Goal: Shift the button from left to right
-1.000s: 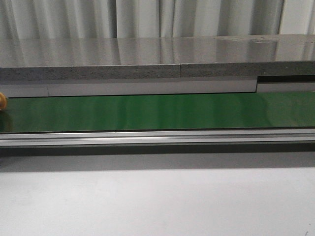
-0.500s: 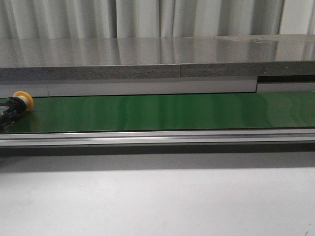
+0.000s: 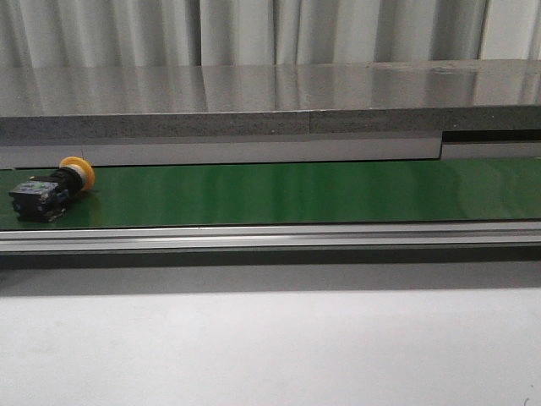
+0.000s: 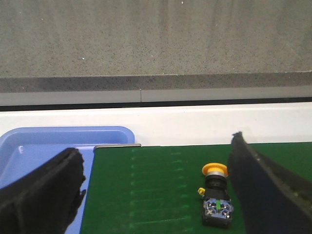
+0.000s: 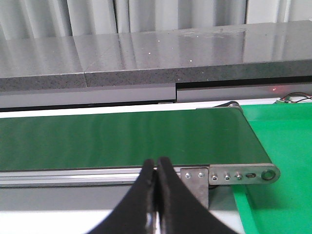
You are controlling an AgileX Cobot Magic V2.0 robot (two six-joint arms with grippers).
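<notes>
Change noted: the button [image 3: 49, 191] had come fully onto the belt [image 3: 296, 193]. A second earlier only a sliver of its yellow cap showed at the belt's left edge; half a second earlier it was partly in frame; now the whole unit lay on its side near the left end, cap toward the belt's far edge and black body toward the near rail. Judged: the belt was carrying it rightward, so the transfer was under way but barely begun, with most of the belt's length still ahead.

Left gripper [image 4: 156, 195] was spread wide, its pads [image 4: 44, 195] clear of the button, which lay between them on the belt, untouched. Right gripper [image 5: 157, 192] was closed with nothing held, waiting at the belt's right end.

Containers: a blue tray [image 4: 29, 146] sat just off the belt's left end; the visible part held nothing.
</notes>
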